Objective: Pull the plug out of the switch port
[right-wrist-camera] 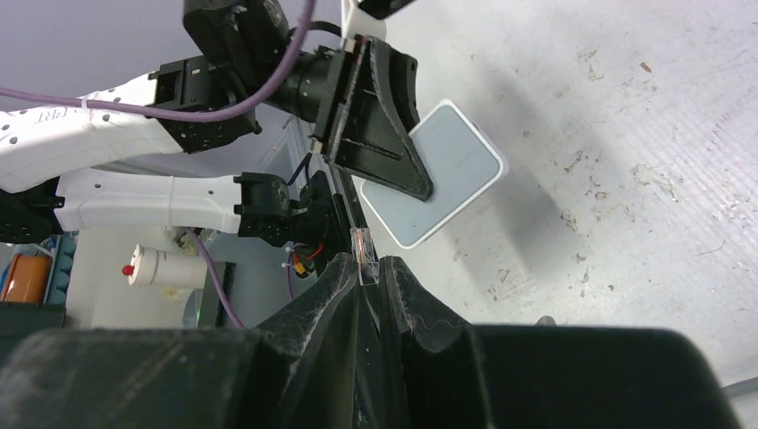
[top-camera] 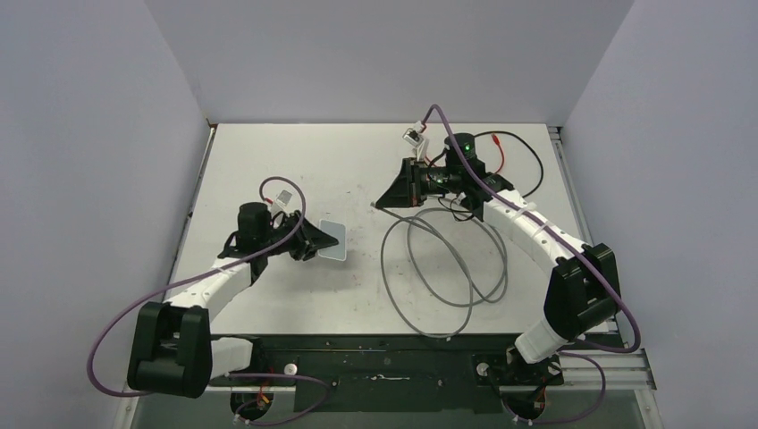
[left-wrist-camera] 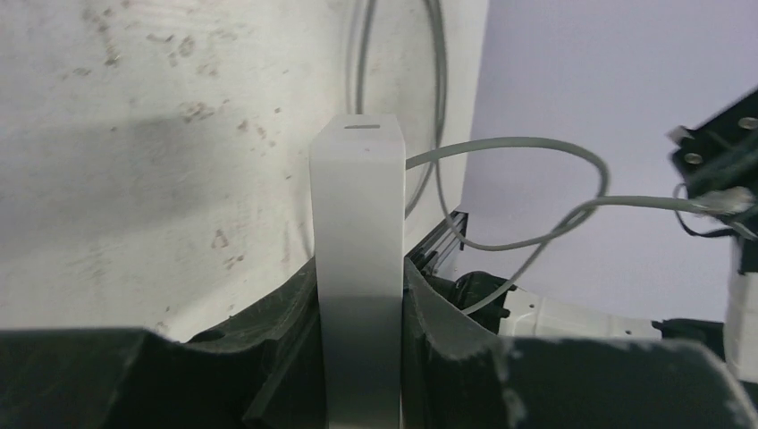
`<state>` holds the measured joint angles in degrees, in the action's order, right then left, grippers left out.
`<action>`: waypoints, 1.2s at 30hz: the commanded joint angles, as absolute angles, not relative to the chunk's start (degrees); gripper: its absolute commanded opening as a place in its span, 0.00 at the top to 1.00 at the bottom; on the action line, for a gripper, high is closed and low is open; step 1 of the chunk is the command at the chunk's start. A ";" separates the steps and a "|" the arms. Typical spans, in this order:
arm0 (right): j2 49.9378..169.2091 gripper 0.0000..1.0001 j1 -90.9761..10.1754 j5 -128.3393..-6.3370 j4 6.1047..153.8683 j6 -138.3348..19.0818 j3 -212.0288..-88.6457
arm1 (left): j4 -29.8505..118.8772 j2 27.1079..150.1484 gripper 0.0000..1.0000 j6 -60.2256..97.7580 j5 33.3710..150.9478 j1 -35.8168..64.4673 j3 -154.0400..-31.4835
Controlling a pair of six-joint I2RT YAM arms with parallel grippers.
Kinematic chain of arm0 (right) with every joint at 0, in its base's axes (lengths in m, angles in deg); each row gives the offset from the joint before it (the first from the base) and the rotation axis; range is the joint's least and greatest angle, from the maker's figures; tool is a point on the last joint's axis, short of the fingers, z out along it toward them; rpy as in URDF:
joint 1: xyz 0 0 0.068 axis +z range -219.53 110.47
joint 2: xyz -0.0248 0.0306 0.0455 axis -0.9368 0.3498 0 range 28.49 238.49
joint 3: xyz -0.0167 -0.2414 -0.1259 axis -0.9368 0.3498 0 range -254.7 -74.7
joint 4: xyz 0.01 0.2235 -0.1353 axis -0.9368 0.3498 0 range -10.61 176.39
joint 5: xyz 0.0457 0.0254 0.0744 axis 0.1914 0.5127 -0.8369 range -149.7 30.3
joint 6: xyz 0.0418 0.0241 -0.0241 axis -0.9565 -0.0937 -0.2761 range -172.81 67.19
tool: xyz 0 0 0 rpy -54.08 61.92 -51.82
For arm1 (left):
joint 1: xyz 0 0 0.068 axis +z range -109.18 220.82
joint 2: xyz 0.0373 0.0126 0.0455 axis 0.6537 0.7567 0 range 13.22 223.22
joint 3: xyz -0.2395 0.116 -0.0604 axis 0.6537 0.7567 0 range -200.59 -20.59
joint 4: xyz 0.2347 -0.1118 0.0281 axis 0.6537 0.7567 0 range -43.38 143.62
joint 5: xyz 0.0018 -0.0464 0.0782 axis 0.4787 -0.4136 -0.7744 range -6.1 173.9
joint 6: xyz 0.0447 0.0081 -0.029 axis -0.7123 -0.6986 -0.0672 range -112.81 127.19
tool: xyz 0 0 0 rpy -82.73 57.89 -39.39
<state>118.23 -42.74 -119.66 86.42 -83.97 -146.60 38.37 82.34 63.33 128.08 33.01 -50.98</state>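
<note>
My left gripper (top-camera: 315,241) is shut on a small flat pale grey-white box (top-camera: 332,239) with rounded corners and holds it on edge above the table. In the left wrist view the box's narrow edge (left-wrist-camera: 357,223) runs away from me between the fingers, with a thin dark slot near its far end. I cannot tell whether that slot is the switch port. My right gripper (right-wrist-camera: 366,265) is shut on a clear plug (right-wrist-camera: 362,246). The plug sits well apart from the box (right-wrist-camera: 438,174). Its grey cable (top-camera: 438,268) trails in loops on the table.
A red wire (top-camera: 501,152) and a black cable (top-camera: 532,170) lie at the back right of the white table (top-camera: 268,161). Grey walls close in the left, right and far sides. The arm bases and a dark rail run along the near edge.
</note>
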 commanded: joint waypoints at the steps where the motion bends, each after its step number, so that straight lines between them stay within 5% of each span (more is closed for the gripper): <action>1: 115.23 0.95 -44.16 -120.34 85.56 -84.14 -149.47 | 45.85 85.94 1.00 56.67 124.08 31.29 -54.33; 16: 115.22 0.95 -45.44 -120.39 86.41 -83.86 -148.95 | 51.39 93.86 0.96 50.82 113.08 24.48 -54.69; 22: 115.14 0.95 -45.67 -120.39 86.34 -83.83 -148.77 | 52.62 94.28 0.83 49.90 111.98 24.32 -54.05; 30: 115.40 0.95 -45.96 -120.52 86.31 -83.84 -149.24 | 61.28 90.16 0.48 47.39 105.57 24.19 -56.81; 36: 115.23 0.95 -46.17 -120.27 86.31 -83.58 -149.07 | 71.33 85.95 0.41 45.22 97.48 24.21 -60.86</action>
